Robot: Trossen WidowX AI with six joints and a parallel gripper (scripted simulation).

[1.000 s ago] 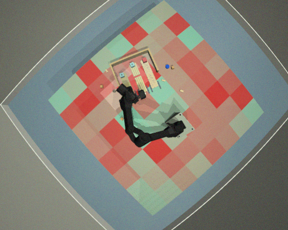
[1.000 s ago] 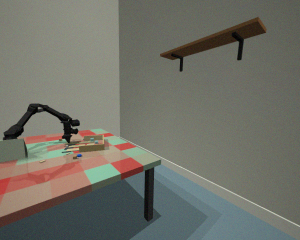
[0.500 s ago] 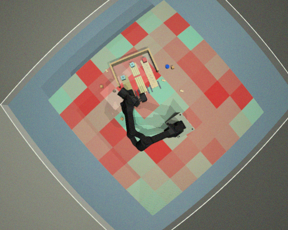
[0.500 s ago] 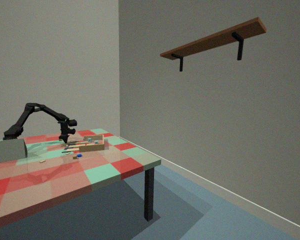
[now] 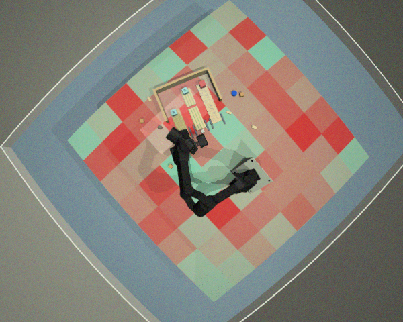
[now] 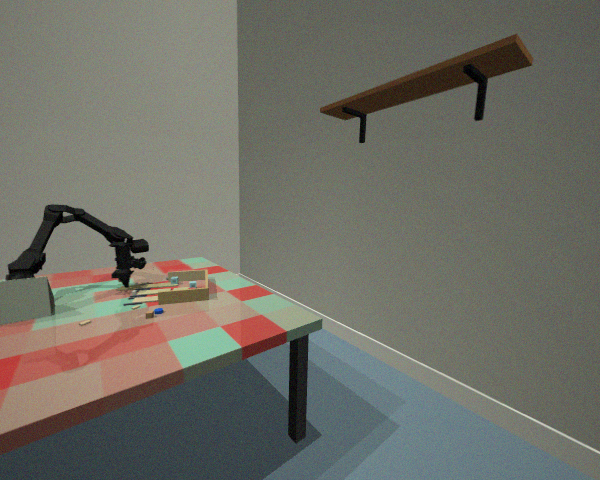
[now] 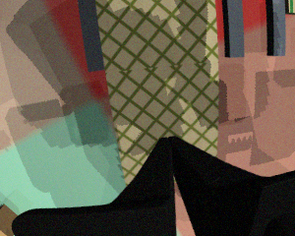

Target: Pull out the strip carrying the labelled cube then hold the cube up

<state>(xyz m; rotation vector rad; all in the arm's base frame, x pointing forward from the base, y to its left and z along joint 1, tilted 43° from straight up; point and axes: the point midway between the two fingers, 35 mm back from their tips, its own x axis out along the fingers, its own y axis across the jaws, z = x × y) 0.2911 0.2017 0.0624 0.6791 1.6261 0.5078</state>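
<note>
The crosshatched strip [image 5: 179, 121] [image 7: 157, 93] shows no gap in its visible length; its near part is hidden by the arm from above. A pale blue cube [image 5: 174, 112] [image 6: 174, 280] with a mark on top sits at its far end. The middle ribbed strip [image 5: 197, 118] has a gap before a shorter far piece [image 5: 189, 100], with another marked pale blue cube [image 5: 185, 90] [image 6: 192, 284] at its end. The speckled strip [image 5: 209, 104] has a red cube [image 5: 202, 84] at its far end. My gripper [image 6: 126, 285] [image 7: 167, 145] is shut and empty, its tips down at the crosshatched strip's near part; contact is unclear.
A three-sided wooden wall [image 5: 181, 78] [image 6: 183, 296] surrounds the strips' far ends. Blue-grey rails [image 5: 223, 119] [image 7: 90, 39] flank the strips. To the right are a blue ball [image 5: 234, 92] [image 6: 158, 311] and a small wooden block [image 5: 241, 94] [image 6: 149, 314]. Another block [image 5: 170, 166] lies beside the arm.
</note>
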